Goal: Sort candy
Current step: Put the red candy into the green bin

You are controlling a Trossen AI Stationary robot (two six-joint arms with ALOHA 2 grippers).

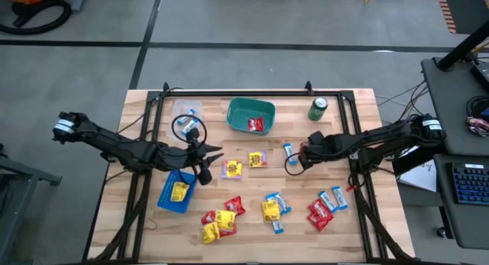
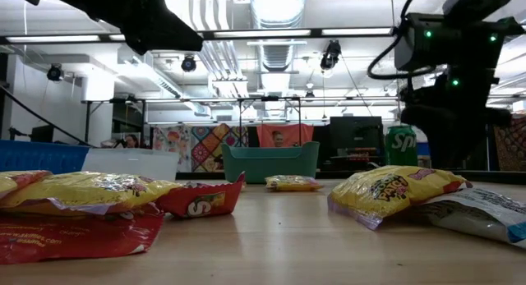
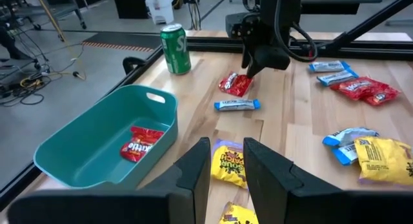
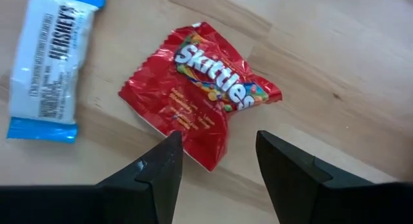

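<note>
- Wooden table [image 1: 252, 208] lay under both dark arms – its planks scattered with candy in red, yellow and blue-and-white wrappers, mostly in loose clusters toward the near edge.
- Teal bin [image 1: 250, 114] at the far side already held one red packet; a blue tray [image 1: 176, 192] by the left arm held a yellow one.
- Right gripper [image 4: 216, 161] hung directly above a red packet [image 4: 206, 104] near the table's middle, fingers about half open on either side and empty; a blue-and-white bar [image 4: 55, 59] lay just beside it.
- Left gripper [image 3: 226, 162] hovered over yellow packets [image 3: 227, 166], its fingers only narrowly apart and holding nothing.
- Judged by its crinkled look, the red packet was light, soft and slick – probably prone to sliding or buckling under a push.
- Best hold seemed across its puffed middle, pinching down onto the wood, not at the thin sealed ends and clear of the neighbouring bar.
</note>
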